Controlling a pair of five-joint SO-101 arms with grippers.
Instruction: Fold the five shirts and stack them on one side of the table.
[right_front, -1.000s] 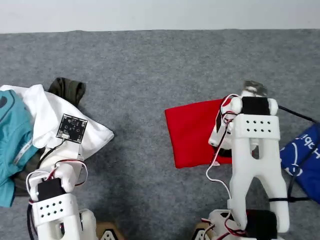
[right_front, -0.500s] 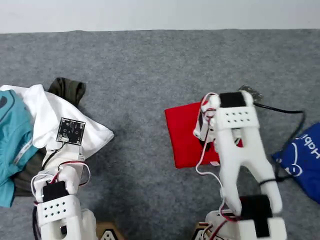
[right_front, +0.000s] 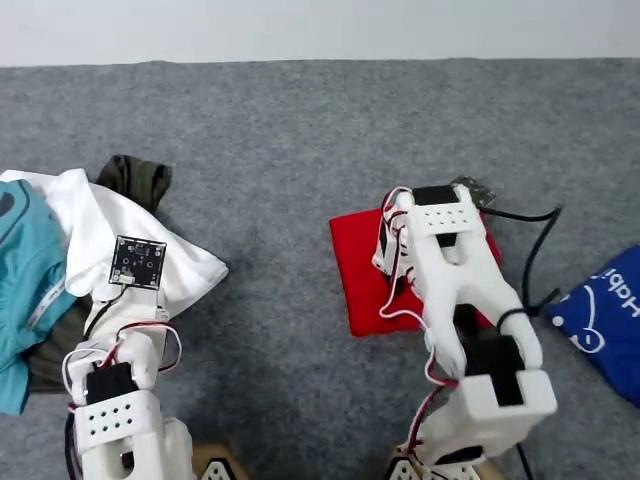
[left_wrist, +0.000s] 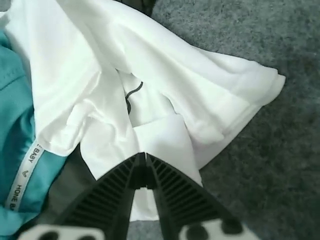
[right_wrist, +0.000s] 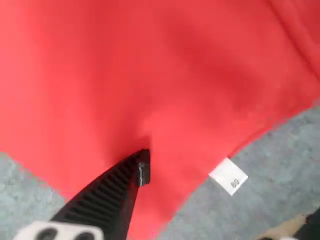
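A red shirt (right_front: 358, 268) lies flat right of the table's middle, with my right arm (right_front: 448, 255) over its right part. In the right wrist view the red shirt (right_wrist: 150, 75) is close under the camera. My right gripper (right_wrist: 146, 156) is open on its cloth, which puckers at the black fingertip, and a white label (right_wrist: 228, 178) shows at the hem. At the left a white shirt (right_front: 95, 225) lies crumpled over a teal shirt (right_front: 25, 275) and an olive shirt (right_front: 138, 176). My left gripper (left_wrist: 145, 164) hangs shut just above the white shirt (left_wrist: 150, 75).
A blue shirt (right_front: 605, 312) with white print lies at the right edge of the grey carpeted table (right_front: 270, 150). A black cable (right_front: 540, 240) loops beside the right arm. The teal shirt (left_wrist: 15, 110) lies beside the white one.
My right arm has turned a little and come down over the red shirt. The left arm has drawn back slightly toward the front edge; the white shirt has not moved.
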